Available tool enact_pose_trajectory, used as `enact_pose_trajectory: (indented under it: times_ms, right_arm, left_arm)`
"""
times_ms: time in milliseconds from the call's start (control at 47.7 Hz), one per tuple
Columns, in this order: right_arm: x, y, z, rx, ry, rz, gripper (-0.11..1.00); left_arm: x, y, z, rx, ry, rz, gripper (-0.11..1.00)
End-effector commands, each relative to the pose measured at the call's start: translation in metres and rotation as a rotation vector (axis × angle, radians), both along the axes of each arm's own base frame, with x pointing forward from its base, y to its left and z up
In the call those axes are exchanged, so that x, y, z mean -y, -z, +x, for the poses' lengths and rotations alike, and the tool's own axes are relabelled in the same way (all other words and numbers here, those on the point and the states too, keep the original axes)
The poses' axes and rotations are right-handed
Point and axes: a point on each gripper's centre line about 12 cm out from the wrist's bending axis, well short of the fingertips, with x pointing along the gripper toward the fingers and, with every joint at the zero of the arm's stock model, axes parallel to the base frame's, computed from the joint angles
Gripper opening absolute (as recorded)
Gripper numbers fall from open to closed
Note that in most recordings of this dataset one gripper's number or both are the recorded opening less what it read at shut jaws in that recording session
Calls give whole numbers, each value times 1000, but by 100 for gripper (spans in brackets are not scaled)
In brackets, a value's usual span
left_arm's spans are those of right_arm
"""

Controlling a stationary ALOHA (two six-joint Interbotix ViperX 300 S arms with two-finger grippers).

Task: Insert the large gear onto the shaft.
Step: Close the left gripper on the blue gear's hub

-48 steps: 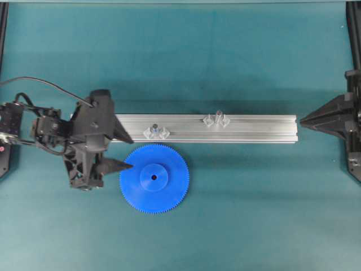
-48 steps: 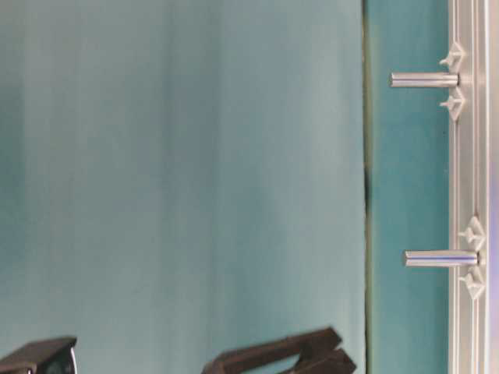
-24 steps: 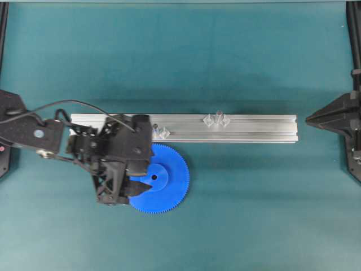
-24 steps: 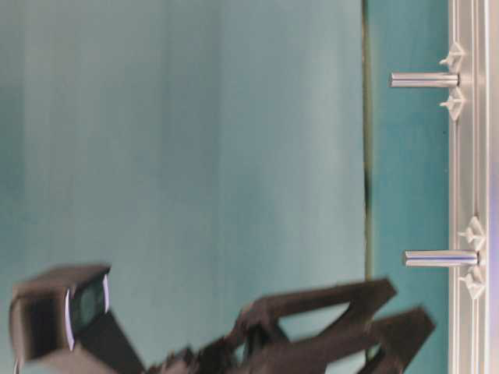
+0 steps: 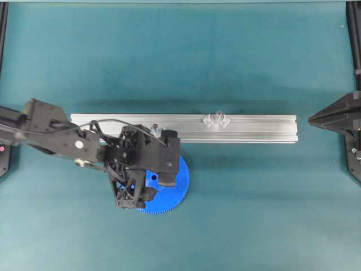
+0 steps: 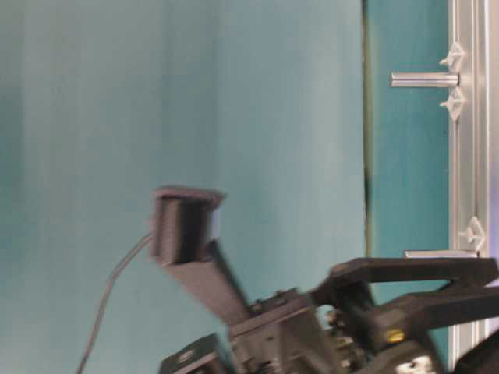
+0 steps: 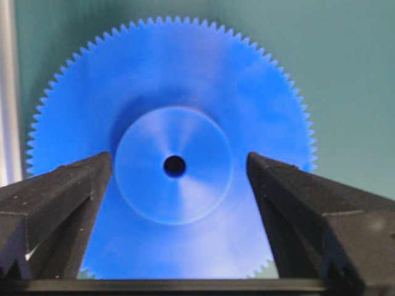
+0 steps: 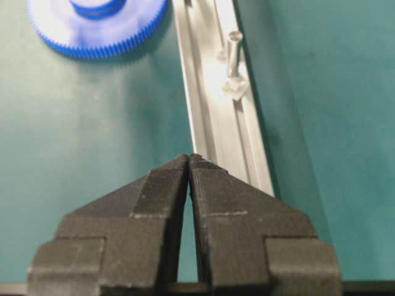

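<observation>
**Two fingers spread either side of the gear's hub**

Two black fingers [image 7: 62, 203] of the left gripper [image 7: 174, 185] stand wide apart over the gear [image 7: 173, 80], one on each side of its raised hub [image 7: 174, 166], neither seen touching it. The gear lies flat on the green table [image 5: 254, 214], just beside the near edge of the rail [image 5: 259, 129]. From overhead the left gripper [image 5: 148, 182] and its arm cover most of the gear [image 5: 181, 179], leaving only its centre hole, part of the hub, its right rim and toothed lower edge in sight.

On the rail stand two pins on clear mounts. One pin [image 5: 154, 128] shows just above the left arm; the shaft [image 5: 218, 116] stands farther right, well apart from the gear. The right wrist view shows the shaft [image 8: 232, 52] upright on the rail [image 8: 210, 123].

The right gripper [image 5: 316, 119] hangs off the rail's right end, its fingers [image 8: 157, 191] pressed together on nothing.
</observation>
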Motion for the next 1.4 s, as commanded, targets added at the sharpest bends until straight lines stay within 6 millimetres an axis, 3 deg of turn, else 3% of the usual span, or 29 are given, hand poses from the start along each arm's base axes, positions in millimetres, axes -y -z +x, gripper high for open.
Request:
enact_pose_trajectory:
  times_ms: [0,419,1383]
  right_arm:
    - [0,-8,2,21,5,8,14]
    - [0,-6,2,18,5,8,14]
    - [0,-6,2,21,6,11,14]
  left_arm:
    - [3,-11,7,34,6,-2,92]
    - [1,11,7,-41,3,8,92]
    - [-6,31,9,-89,-28,7,92]
